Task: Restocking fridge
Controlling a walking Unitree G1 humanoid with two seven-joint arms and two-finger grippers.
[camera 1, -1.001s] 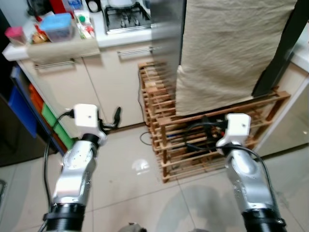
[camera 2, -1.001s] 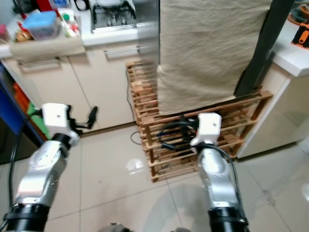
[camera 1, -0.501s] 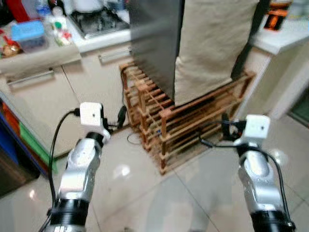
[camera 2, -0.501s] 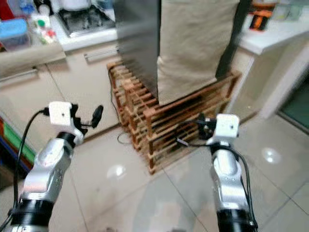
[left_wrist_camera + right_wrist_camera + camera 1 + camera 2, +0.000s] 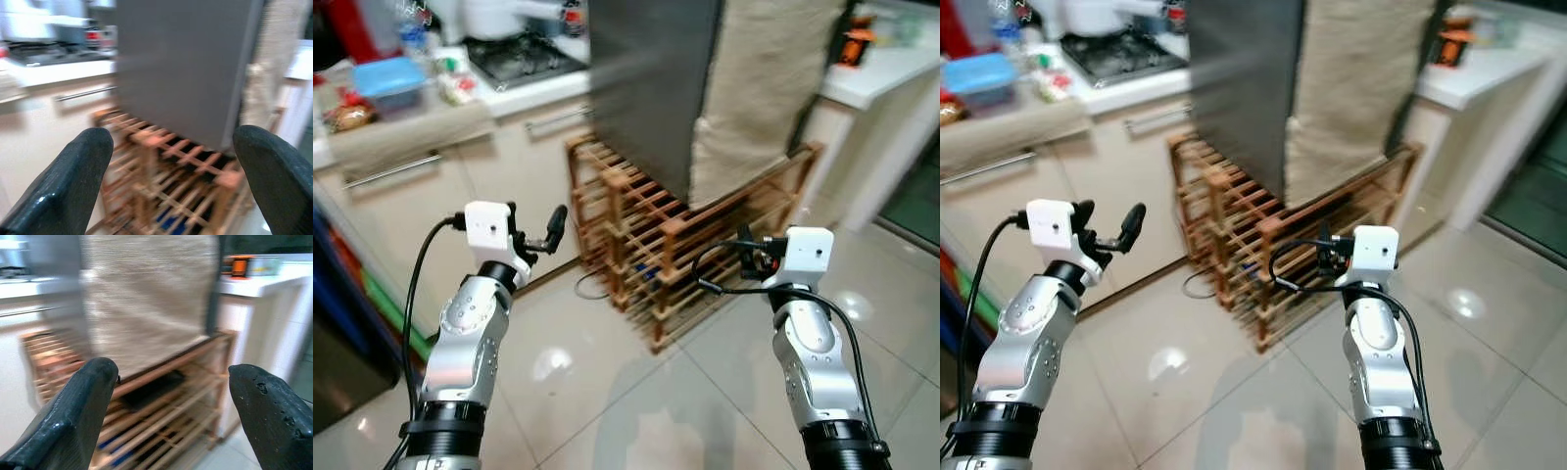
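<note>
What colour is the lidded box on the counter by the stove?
Blue: the lidded box shows best in the left eye view.

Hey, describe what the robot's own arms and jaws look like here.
Both arms are glossy silver with black ribbed cuffs at the base. Each wrist carries a white boxy camera housing with looping black cables. The left gripper and right gripper have long, rounded, matte black fingers.
</note>
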